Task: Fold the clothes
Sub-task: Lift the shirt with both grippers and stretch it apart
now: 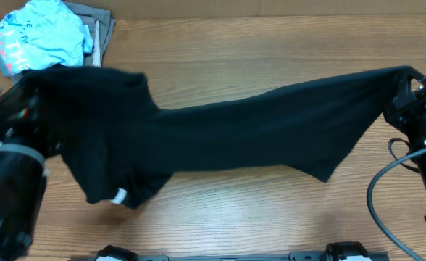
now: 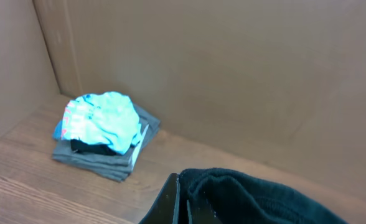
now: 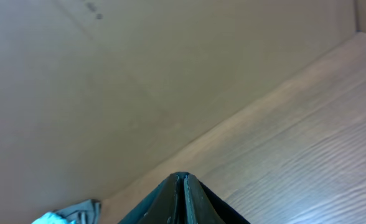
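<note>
Wood-grain table [image 1: 271, 217] fills most of the overhead shot, warm brown with lighter streaks. A plain brown cardboard wall [image 2: 245, 62] runs along the back. A second cardboard panel [image 2: 9, 68] meets it in a corner, upper left of the left wrist view. Lighting's soft and even.

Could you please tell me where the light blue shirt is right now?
In the overhead view, the light blue shirt lies crumpled at the table's far left corner, on a folded grey garment, just beyond the black T-shirt's left end.
</note>
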Available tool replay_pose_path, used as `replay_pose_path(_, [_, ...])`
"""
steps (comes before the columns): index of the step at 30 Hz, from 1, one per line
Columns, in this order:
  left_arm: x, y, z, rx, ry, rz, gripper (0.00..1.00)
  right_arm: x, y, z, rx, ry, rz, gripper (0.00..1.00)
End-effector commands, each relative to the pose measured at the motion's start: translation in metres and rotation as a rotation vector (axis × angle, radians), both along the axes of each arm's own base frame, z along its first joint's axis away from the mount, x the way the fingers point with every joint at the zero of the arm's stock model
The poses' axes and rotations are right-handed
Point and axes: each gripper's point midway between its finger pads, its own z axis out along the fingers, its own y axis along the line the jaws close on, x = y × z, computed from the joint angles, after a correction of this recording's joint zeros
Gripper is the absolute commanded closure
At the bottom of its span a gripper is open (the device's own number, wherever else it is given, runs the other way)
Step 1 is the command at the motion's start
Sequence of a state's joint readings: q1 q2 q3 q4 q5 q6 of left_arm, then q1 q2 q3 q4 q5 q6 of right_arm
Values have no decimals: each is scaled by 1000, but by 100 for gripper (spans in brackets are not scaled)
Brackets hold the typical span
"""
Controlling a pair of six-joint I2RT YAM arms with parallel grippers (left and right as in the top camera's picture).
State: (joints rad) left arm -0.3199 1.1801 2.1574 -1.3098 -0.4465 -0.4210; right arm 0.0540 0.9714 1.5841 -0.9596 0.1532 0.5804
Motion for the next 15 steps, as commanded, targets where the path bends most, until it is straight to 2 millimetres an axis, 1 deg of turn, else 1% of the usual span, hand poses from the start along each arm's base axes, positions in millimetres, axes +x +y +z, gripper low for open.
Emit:
replay_pose_path(1, [21, -3, -8, 51, 42, 10, 96, 0, -15, 10, -23, -23, -71, 96])
replay_pose_path(5, [25, -4, 1, 74, 9, -1, 96, -7, -27, 15, -48, -34, -137, 96])
replay_pose_path(8, [16, 0, 18, 72, -44, 8, 96, -12, -30, 24, -66, -55, -152, 96])
replay_pose_path(12, [-1, 7, 46, 73, -128, 13, 96, -17, -34, 35, -73, -82, -172, 96])
replay_pose_path(15, [-10, 10, 57, 75, -161, 13, 96, -18, -35, 37, -73, -90, -176, 96])
